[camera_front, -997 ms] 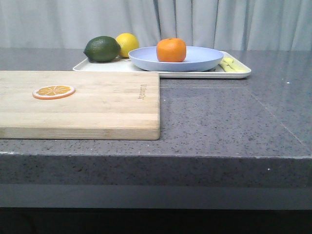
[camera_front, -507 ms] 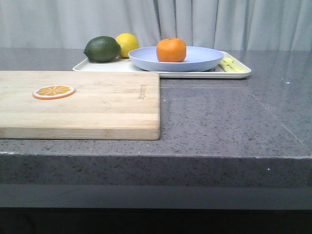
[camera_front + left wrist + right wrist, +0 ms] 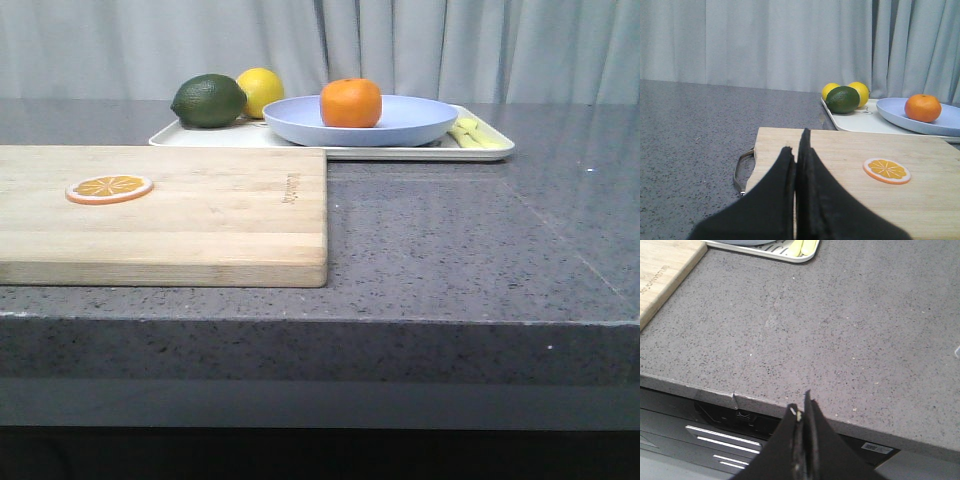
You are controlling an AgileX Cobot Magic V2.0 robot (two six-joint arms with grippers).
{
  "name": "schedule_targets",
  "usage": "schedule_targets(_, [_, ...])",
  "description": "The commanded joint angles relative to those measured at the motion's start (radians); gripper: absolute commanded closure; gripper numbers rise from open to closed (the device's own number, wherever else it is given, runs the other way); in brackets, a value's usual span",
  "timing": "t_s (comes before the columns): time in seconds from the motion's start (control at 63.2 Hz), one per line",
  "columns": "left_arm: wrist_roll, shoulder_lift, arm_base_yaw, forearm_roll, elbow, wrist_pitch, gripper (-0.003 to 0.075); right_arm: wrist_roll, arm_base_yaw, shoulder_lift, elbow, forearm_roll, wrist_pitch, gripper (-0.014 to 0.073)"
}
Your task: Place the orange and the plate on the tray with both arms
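Front view is showing us the orange (image 3: 350, 102) sitting in the plate (image 3: 420, 122), which is resting on the tray (image 3: 490, 150) at twelve o'clock on the table, while our left gripper (image 3: 798, 150) and right gripper (image 3: 802, 409) are both hanging with fingers pressed together, holding nothing.

Looking at speckled grey stone-like counter (image 3: 460, 250), semi-matt. Seeing pale wood cutting board (image 3: 200, 215), visible grain, metal handle (image 3: 742, 170). Showing matt plate (image 3: 400, 128), smooth tray (image 3: 490, 150), slightly glossy orange (image 3: 351, 103), soft cloth curtain (image 3: 420, 45).
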Motion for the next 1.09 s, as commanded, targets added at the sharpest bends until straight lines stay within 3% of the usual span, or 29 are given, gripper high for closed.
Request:
schedule_targets(0.0, [-0.008, -0.021, -0.006, -0.010, 0.025, -0.086, 0.0740, -0.007, -0.001, 0.010, -0.023, -0.006, -0.065, 0.0712])
schedule_targets(0.918, [-0.008, -0.019, -0.006, -0.010, 0.025, -0.086, 0.0740, -0.007, -0.001, -0.004, -0.018, -0.013, -0.068, 0.0712])
schedule_targets(1.076, [-0.008, -0.019, -0.006, -0.010, 0.025, -0.086, 0.0740, -0.007, -0.014, -0.058, 0.067, -0.037, -0.220, 0.0712])
